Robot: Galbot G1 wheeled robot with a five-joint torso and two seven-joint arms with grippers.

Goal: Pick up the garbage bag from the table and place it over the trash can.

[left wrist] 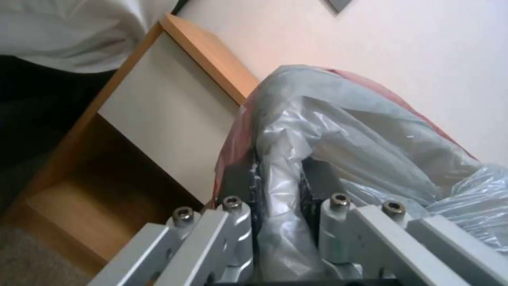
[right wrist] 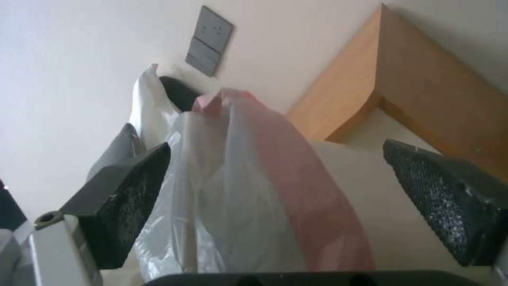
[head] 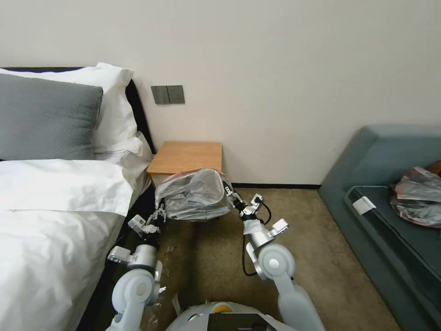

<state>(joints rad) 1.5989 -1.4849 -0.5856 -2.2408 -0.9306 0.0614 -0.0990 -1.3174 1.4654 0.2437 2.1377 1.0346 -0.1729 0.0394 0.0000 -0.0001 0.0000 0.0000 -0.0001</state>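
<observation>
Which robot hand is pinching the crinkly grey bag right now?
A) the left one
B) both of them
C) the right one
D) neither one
A: in the left wrist view the left gripper has its fingers closed on a fold of the garbage bag, while in the right wrist view the right gripper has its pads spread wide with the bag loose between them.

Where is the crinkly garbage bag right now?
In the head view, the garbage bag hangs spread between the two grippers, just in front of the wooden table. The left gripper pinches a fold; the right gripper is open around its edge.
</observation>
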